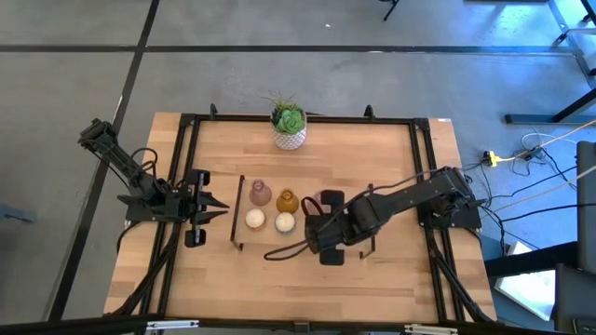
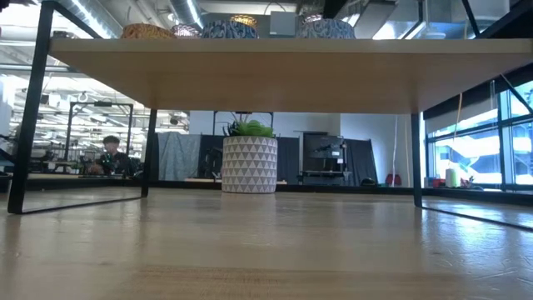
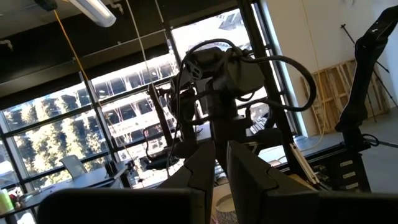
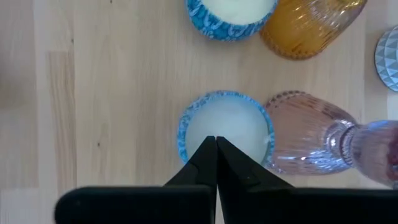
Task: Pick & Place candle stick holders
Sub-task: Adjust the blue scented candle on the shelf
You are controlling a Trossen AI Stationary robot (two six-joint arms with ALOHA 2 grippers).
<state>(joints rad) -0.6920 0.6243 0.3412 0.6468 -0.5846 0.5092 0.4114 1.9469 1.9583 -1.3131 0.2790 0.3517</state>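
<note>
Overhead, the right gripper (image 1: pixel 312 226) sits over the middle of the worktop (image 1: pixel 391 158), its arm reaching in from the right side. Its jaws are fully closed, tips pressed together, holding nothing. Right wrist view: the closed tips lie over the near edge of a cream candle holder with a blue patterned rim (image 4: pixel 225 127); whether they touch it cannot be told. Just beside the tips on one side, a pink ribbed glass holder (image 4: pixel 308 142) touches that cream one. Farther ahead of the jaws stand a second blue-rimmed cream holder (image 4: pixel 231 14) and an amber glass holder (image 4: pixel 308 25), side by side.

Left gripper (image 1: pixel 216 207) rests at the left edge of the worktop, jaws nearly closed and empty, pointing toward the cluster of holders. Left wrist view: its two fingers (image 3: pixel 205 171) almost meet, with the right arm (image 3: pixel 217 74) seen beyond them.

High view alone shows the layout: a pink holder (image 1: pixel 260 194), the amber one (image 1: pixel 287 200), and two cream ones (image 1: pixel 254 220) lie between the two grippers, and a potted plant (image 1: pixel 289 124) stands at the far edge. Low view shows neither gripper, but it does show the plant pot (image 2: pixel 249 164), patterned holders along the top edge and a person (image 2: pixel 111 155) far behind.
</note>
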